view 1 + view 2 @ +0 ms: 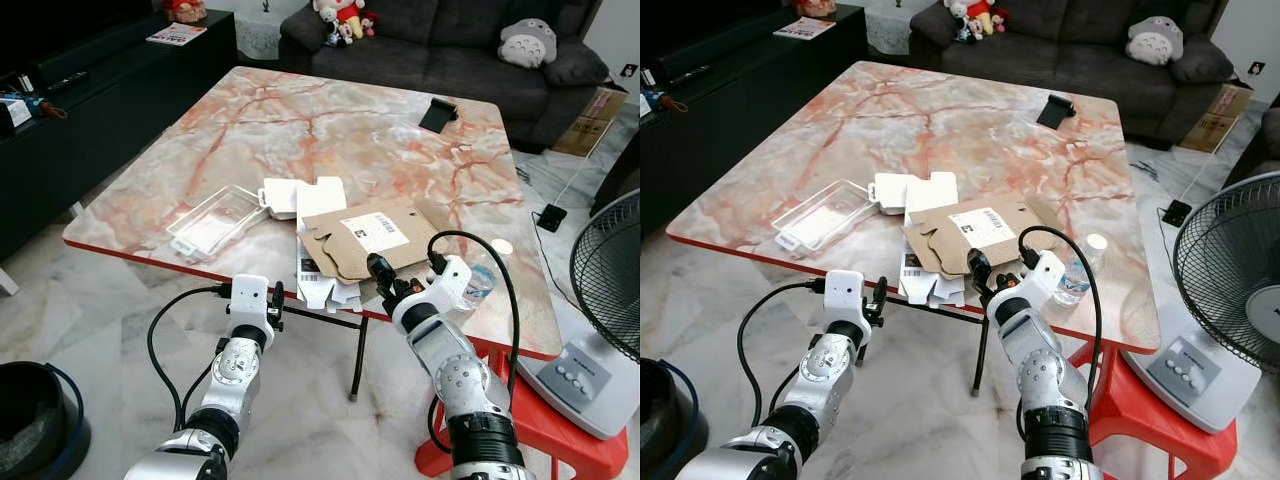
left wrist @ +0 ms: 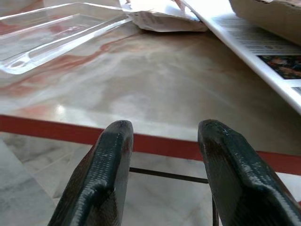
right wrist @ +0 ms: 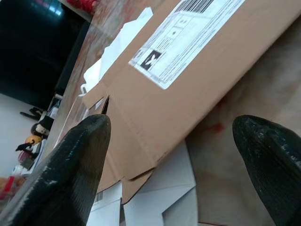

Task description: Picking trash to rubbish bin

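A flattened brown cardboard box with a white shipping label lies near the front edge of the marble table, on top of flattened white cartons. A clear plastic tray rests to its left, and a small white box sits behind it. My right gripper is open at the cardboard's near edge, and the brown sheet spreads just ahead of the two fingers. My left gripper is open and holds nothing. It hovers just below the table's red front rim, right of the tray.
A black rubbish bin stands on the floor at my lower left. A plastic bottle stands by the table's right edge. A fan and a red stool crowd the right side. A phone rests far back.
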`<state>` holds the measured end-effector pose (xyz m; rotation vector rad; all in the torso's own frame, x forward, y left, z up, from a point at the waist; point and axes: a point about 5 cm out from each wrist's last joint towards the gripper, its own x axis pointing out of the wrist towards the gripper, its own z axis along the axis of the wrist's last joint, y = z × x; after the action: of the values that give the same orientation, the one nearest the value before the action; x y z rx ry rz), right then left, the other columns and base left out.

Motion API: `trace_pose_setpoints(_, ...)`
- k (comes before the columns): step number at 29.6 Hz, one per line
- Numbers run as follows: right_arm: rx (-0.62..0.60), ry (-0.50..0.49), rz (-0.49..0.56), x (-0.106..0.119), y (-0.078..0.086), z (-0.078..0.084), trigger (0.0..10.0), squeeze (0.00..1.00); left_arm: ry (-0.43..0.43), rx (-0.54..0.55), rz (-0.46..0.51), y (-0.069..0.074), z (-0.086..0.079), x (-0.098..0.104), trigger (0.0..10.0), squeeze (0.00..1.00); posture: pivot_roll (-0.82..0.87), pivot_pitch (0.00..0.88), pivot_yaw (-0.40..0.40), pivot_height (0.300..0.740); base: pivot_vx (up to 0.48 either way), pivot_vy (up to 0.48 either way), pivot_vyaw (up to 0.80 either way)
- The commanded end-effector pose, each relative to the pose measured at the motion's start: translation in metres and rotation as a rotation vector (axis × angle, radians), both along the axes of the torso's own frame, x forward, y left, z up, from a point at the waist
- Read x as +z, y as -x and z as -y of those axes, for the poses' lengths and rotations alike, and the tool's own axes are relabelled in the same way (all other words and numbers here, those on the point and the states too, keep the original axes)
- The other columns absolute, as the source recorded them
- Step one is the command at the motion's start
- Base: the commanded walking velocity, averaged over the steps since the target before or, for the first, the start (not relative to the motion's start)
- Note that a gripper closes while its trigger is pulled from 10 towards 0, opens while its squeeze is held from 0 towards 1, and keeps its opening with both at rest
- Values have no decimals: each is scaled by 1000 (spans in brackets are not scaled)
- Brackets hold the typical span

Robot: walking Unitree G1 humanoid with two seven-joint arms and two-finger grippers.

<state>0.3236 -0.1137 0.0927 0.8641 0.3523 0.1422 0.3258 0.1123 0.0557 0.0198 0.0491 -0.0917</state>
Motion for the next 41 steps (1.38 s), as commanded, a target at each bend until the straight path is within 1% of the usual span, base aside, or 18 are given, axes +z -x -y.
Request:
trace_pose_setpoints(1, -1, -6, -7, 2, -3, -2, 10000, 0, 1, -8, -30, 2, 1, -5, 10000, 0, -84, 16, -71, 740, 0, 0, 0)
trace_pose_setpoints(9, 0, -7, -18, -3, -5, -3, 10000, 0, 2, -11, -26, 2, 2, -4, 10000, 0, -77, 26, -70, 740, 0, 0, 0)
trace_pose_setpoints(14, 2, 21, -24, -7, -8, -3, 10000, 0, 2, -7, -25, 2, 1, -4, 10000, 0, -71, 42, -71, 740, 0, 0, 0)
trace_pose_setpoints(20, -4, 12, -30, -10, -12, -4, 10000, 0, 0, -2, -23, 3, -1, -5, 10000, 0, -56, 53, -70, 740, 0, 0, 0)
trace_pose_setpoints(24, -15, -19, -9, -6, -18, -7, 10000, 0, 0, 3, -20, 2, -3, -4, 10000, 0, -51, 56, -68, 740, 0, 0, 0)
trace_pose_setpoints(30, -16, -33, 5, -2, -25, -12, 10000, 0, -1, 2, -20, 2, -3, -4, 10000, 0, -48, 59, -67, 740, 0, 0, 0)
trace_pose_setpoints(41, -14, -50, 4, -2, -31, -20, 10000, 0, 1, 3, -21, 2, -2, -4, 10000, 0, -43, 60, -70, 740, 0, 0, 0)
